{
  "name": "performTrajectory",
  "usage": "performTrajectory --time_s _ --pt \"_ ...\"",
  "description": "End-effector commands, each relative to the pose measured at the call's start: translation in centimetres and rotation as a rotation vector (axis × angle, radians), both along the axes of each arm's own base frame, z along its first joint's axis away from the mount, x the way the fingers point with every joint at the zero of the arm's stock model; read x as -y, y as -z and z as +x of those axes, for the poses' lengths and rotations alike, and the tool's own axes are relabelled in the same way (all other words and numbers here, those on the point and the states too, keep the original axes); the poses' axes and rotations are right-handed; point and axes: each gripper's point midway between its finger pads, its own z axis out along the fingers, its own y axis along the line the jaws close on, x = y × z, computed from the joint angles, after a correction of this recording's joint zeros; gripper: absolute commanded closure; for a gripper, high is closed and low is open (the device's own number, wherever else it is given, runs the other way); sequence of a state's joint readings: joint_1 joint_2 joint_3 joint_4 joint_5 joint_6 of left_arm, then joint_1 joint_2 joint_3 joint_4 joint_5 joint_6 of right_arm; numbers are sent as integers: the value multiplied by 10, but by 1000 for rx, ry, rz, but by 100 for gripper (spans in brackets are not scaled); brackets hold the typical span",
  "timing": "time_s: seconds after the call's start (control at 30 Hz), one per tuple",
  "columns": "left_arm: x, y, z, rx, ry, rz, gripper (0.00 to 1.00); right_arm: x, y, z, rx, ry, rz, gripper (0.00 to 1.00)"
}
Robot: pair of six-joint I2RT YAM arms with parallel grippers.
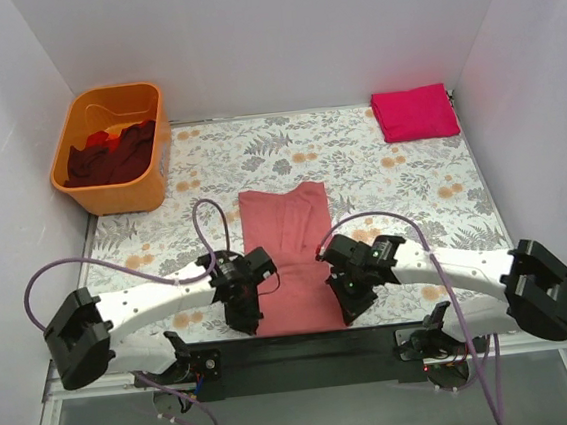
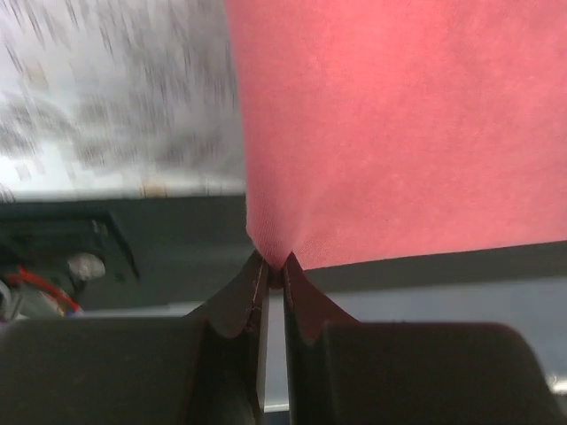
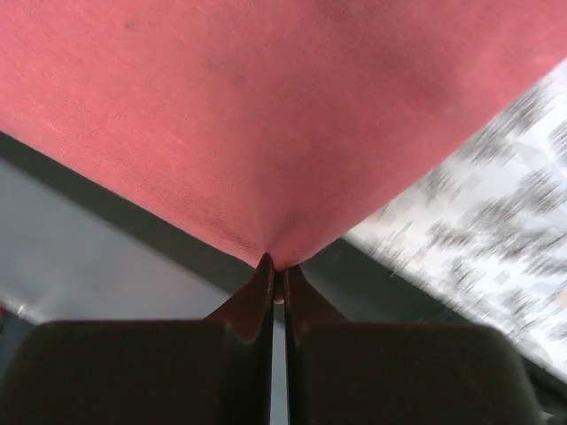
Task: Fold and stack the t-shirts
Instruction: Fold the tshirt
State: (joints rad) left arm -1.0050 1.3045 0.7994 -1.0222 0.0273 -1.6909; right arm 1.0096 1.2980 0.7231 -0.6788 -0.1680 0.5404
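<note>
A dusty salmon-pink t-shirt (image 1: 287, 247) lies as a long narrow strip down the middle of the table. My left gripper (image 1: 246, 324) is shut on its near left corner, seen pinched in the left wrist view (image 2: 275, 266). My right gripper (image 1: 349, 314) is shut on its near right corner (image 3: 277, 264). The cloth (image 2: 399, 124) fans away from both sets of jaws (image 3: 266, 115). A folded bright magenta t-shirt (image 1: 414, 113) lies at the far right corner. Dark maroon and red t-shirts (image 1: 112, 155) lie heaped in the tub.
An orange plastic tub (image 1: 154, 175) stands at the far left corner, partly off the table. The floral table cover (image 1: 381, 178) spreads around the shirt. A black bar (image 1: 306, 346) runs along the near edge between the arm bases. White walls enclose three sides.
</note>
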Motion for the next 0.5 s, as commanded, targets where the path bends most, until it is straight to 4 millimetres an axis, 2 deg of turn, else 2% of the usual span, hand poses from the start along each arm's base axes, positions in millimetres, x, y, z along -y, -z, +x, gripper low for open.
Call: performTrajectory --time_s 0.0,0.07,0.13,0.17,0.2,0.23,0.27,0.3,0.33,0.37,0.4,0.47 --pt "-17 -13 -56 -142 -70 10 100 27 -12 -47 -140 17 -63 99" --pt "-14 -20 -59 -143 -102 -37 100 22 -25 -47 -125 30 -16 99" --pt "-7 -39 -47 -78 -107 -95 100 22 -37 -42 -100 41 -12 99" --pt "-7 -44 -41 -54 -88 -90 100 15 -51 -28 -54 45 7 99" --pt "-10 -46 -32 -47 -99 -57 100 15 -56 -21 -33 47 -3 99" --pt "-4 -56 -20 -13 -93 -68 100 21 -61 -19 -26 44 -41 99" --pt "-2 -60 -11 3 -85 -72 100 23 -64 -5 17 51 -67 99" --pt "-1 -64 3 27 -84 -84 100 18 -77 5 49 50 -53 99" --pt "1 -67 12 39 -85 -90 100 19 -83 10 60 51 -62 99" --pt "7 -79 24 67 -87 -130 100 20 -86 21 79 57 -64 99" --pt "4 -83 38 91 -97 -136 100 16 -97 29 101 67 -37 99" --pt "8 -100 57 148 -106 -156 100 16 -106 42 118 91 -16 99"
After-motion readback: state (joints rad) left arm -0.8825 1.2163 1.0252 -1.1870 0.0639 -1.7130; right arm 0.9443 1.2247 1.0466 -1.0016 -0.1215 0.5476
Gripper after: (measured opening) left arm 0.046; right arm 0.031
